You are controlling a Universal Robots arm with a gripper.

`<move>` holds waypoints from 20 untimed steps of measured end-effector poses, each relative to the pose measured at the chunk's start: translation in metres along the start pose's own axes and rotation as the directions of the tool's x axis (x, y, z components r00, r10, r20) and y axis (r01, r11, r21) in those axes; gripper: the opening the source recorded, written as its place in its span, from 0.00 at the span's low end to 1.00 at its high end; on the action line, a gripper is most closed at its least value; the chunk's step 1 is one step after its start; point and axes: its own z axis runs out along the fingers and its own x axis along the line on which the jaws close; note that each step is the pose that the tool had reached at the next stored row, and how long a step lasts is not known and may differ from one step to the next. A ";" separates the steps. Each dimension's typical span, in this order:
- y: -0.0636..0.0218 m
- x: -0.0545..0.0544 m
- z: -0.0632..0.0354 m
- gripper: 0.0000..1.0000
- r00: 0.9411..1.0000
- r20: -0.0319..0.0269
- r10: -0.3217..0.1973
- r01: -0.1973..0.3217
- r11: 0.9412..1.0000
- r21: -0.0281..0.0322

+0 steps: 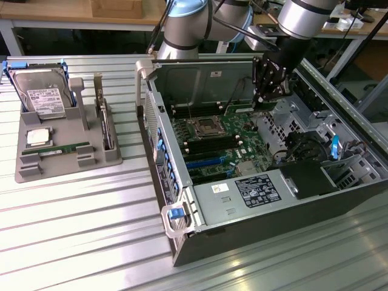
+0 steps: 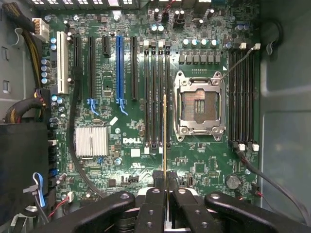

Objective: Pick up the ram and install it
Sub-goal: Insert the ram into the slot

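evidently the tool (image 2: 166, 191) is pinched narrow on the ram (image 2: 165, 136), held edge-on above the memory slots (image 2: 153, 97) beside the cpu socket (image 2: 199, 108); the install step seems in hand, calling for square alignment over one slot.

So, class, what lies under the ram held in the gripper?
Under the ram in the gripper: black memory slots on the motherboard, beside the empty CPU socket. The strip directly beneath its edge is covered.
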 end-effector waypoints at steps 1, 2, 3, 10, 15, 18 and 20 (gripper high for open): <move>0.0004 0.000 0.0007 0.12 1.000 0.000 0.000 0.000 1.000 0.000; 0.0008 0.000 0.0017 0.12 1.000 0.000 0.000 0.000 1.000 0.000; 0.0009 0.000 0.0023 0.12 1.000 0.000 0.000 0.000 1.000 0.000; 0.0014 0.001 0.0080 0.12 1.000 0.000 0.000 0.000 1.000 0.000; 0.0012 0.001 0.0125 0.12 1.000 0.000 0.000 0.000 1.000 0.000; 0.0011 0.001 0.0153 0.12 1.000 0.000 0.000 0.000 1.000 0.000; 0.0010 0.001 0.0166 0.12 1.000 0.000 0.000 0.000 1.000 0.000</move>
